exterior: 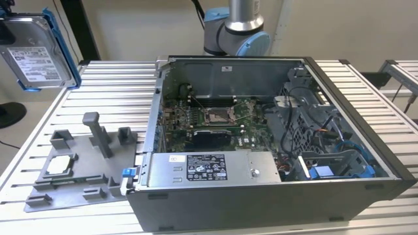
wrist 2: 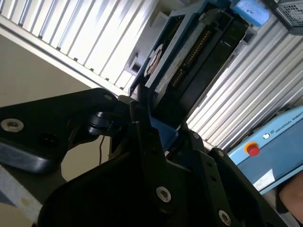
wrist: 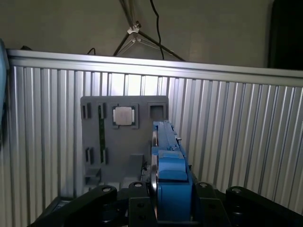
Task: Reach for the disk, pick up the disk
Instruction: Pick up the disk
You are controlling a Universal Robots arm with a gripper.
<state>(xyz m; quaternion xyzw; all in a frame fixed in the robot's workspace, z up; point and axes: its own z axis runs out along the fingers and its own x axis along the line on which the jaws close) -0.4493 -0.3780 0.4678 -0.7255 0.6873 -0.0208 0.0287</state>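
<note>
Flat silver-grey metal disk with white label and bright blue plastic carrier frame (exterior: 36, 54) hangs high at exterior view's far left, well above ribbed aluminium table (exterior: 111, 83), well apart from open dark grey computer case (exterior: 261, 208). Black gripper (wrist: 171, 191) clamped on disk's blue end, jaws closed against both flat faces. Grey plastic fixture plate (wrist: 124, 137) on table underneath. Risk, as judged: hold sits at one end only, so long drive could pivot or slip during fast swing. Drop would strike plate or table.

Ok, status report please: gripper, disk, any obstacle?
Gripper shut on the disk. Disk in the air, off the table. Grey fixture plate below it, not touching.
</note>
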